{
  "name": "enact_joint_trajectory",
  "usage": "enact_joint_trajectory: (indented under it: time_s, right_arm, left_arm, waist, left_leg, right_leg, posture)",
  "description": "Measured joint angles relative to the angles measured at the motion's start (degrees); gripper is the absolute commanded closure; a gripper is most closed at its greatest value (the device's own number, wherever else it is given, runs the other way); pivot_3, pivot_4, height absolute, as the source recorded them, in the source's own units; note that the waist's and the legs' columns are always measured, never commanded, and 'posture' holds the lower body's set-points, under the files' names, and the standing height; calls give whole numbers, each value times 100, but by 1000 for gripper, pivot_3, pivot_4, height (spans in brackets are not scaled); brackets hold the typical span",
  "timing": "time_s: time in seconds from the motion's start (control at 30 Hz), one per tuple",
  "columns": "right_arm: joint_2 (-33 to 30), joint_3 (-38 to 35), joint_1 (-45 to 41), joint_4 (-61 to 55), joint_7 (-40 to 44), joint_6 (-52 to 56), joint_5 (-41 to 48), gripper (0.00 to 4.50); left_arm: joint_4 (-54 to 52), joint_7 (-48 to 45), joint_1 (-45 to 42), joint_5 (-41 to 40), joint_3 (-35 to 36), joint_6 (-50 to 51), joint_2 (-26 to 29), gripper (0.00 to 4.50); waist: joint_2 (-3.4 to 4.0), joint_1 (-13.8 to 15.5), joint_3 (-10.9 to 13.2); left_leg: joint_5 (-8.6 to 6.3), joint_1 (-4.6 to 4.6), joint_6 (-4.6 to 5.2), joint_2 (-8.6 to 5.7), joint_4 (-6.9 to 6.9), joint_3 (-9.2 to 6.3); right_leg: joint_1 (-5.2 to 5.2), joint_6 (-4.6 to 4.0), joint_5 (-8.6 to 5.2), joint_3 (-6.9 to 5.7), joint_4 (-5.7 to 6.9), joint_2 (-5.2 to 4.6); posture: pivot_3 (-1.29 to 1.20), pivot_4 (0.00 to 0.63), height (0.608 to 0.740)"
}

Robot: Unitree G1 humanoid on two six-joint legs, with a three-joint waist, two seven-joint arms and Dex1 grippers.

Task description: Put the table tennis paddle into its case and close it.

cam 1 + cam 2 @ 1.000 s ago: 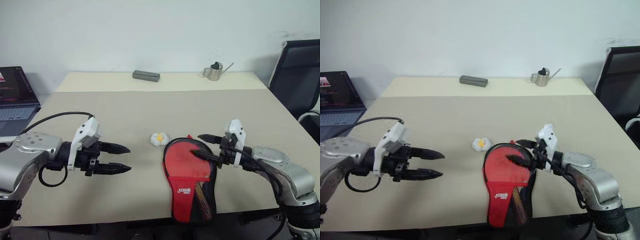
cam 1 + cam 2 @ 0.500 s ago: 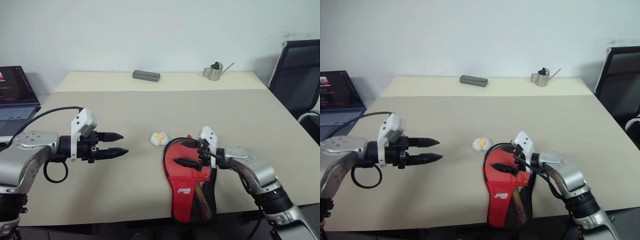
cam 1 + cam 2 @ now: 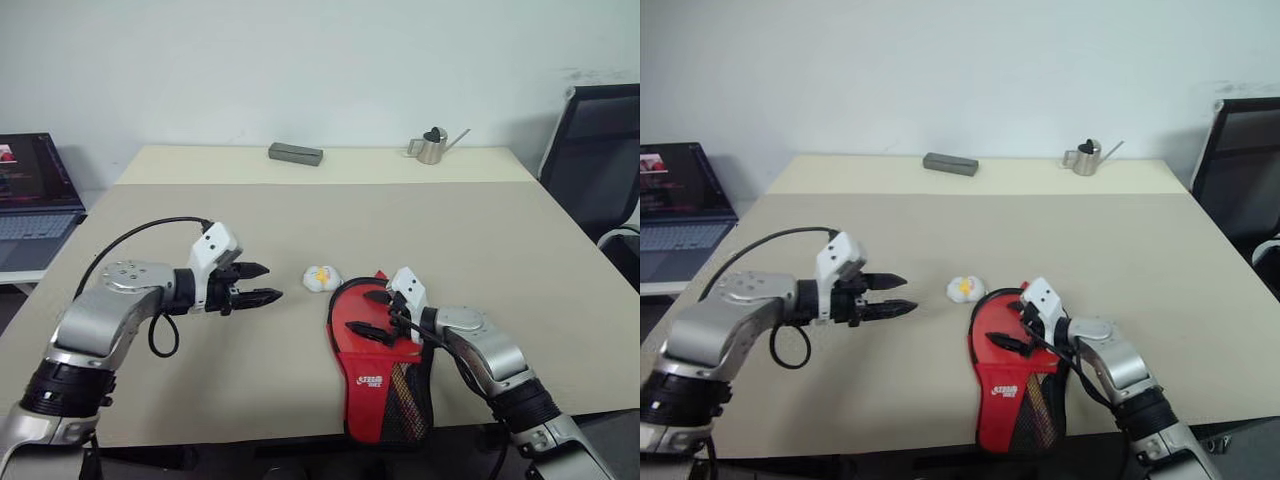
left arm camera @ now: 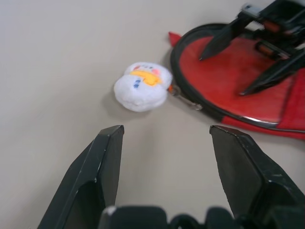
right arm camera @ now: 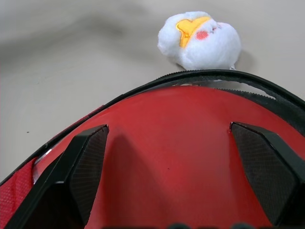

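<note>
The case point(image 3: 385, 395) lies at the table's front edge, red logo panel and black mesh pocket toward me. Its black zip rim runs around a round red face, the case's own cover; no paddle is in view. A white charm point(image 3: 321, 277) rests on the table, touching the rim's far left side. My right gripper point(image 3: 362, 312) is open just over the red face, fingers point(image 5: 88, 157) spread across it. My left gripper point(image 3: 272, 281) is open and empty, hovering left of the charm point(image 4: 143, 87) and pointing at it.
The table point(image 3: 180, 380) ends just at the case, which overhangs its front edge. A laptop point(image 3: 35, 190) sits on a separate desk at the left. A grey box point(image 3: 295, 153) and a small metal watering can point(image 3: 432, 145) stand at the back. A black chair point(image 3: 600, 140) is at the right.
My right gripper came down and leftward onto the round red part of the case. My left gripper advanced rightward toward the charm and sank a little.
</note>
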Motion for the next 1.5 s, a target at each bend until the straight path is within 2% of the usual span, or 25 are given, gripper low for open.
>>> enact_joint_trajectory:
  time_s: [0.07, 0.1, 0.17, 0.23, 0.27, 0.47, 0.77, 1.03, 1.23, 1.33, 1.5]
  right_arm:
    - [43, -12, 51, -36, -48, -18, -31, 63]
    - [77, -19, 71, -57, -82, -17, -44, 8]
    - [146, -23, 110, -104, -116, -11, -65, 0]
    - [195, -26, 154, -161, -146, 13, -77, 0]
    - [217, -26, 187, -191, -168, 23, -80, 0]
    - [250, -31, 229, -269, -218, 95, -99, 0]
    - [364, -33, 212, -265, -272, 140, -145, 0]
    - [479, -79, 238, -312, -468, 216, -151, 0]
    - [509, -133, 331, -449, -645, 312, -127, 0]
    - [504, -207, 466, -591, -750, 373, -95, 0]
    - [461, -260, 629, -810, -860, 498, -85, 0]
  left_arm:
    - [241, 121, -215, 225, -232, -29, -237, 1354]
    - [387, 164, -314, 373, -349, -113, -338, 1189]
    - [767, 190, -532, 711, -590, -392, -441, 747]
    - [1253, 168, -799, 1040, -793, -755, -498, 62]
    - [1508, 128, -945, 1178, -859, -938, -550, 26]
    - [2749, -246, -1632, 1680, -1046, -1848, -912, 26]
    - [3972, -941, -2186, 2176, -1370, -3195, -1566, 26]
    - [5492, -807, -2740, 2994, -1643, -4439, -2066, 26]
    - [6089, -674, -2886, 3283, -1666, -4952, -2361, 26]
    - [6185, -661, -2898, 3366, -1666, -5162, -2425, 631]
    - [6311, -669, -2895, 3394, -1664, -5243, -2445, 2352]
  waist:
    - [-6, -5, -4]
    - [-8, -9, -6]
    - [-10, -11, -6]
    - [-10, -19, -7]
    - [-9, -17, -7]
    - [-13, -18, -10]
    - [-27, -34, -19]
    - [-43, -27, -30]
    - [-38, -20, -36]
    - [-34, -13, -42]
    - [-28, -12, -45]
  left_leg:
    - [0, 2, 0, 0, 3, 1]
    - [0, 2, 0, -2, 3, 2]
    - [0, -2, 0, -2, 3, 4]
    - [0, -2, 0, 1, 2, 6]
    - [0, -3, 0, 0, 2, 4]
    - [-1, -5, 0, -2, 3, 8]
    - [-1, -4, 0, 2, 5, 10]
    - [-1, -11, 2, 1, 19, 7]
    - [-1, -16, 2, 1, 27, 3]
    - [-1, -17, 3, -1, 31, 1]
    - [0, -17, 4, 0, 39, 0]
  right_leg:
    - [4, 7, 4, 0, 1, 2]
    - [4, 11, 6, 1, 3, 3]
    - [5, 12, 8, 2, 4, 3]
    - [2, 12, 8, 2, 4, 3]
    - [2, 12, 7, 0, 5, 4]
    - [2, 14, 9, -1, 4, 3]
    - [2, 16, 10, -2, 7, 6]
    - [4, 27, 16, -11, 8, 6]
    - [6, 33, 20, -18, 8, 6]
    - [11, 37, 22, -20, 7, 5]
    - [11, 51, 30, -20, 7, 4]
  posture:
    - [0, 150, 740]
    - [0, 150, 740]
    - [0, 150, 740]
    - [0, 150, 740]
    - [0, 150, 740]
    - [0, 150, 740]
    - [0, 150, 740]
    - [0, 150, 740]
    - [0, 150, 740]
    - [0, 150, 740]
    - [0, 150, 740]
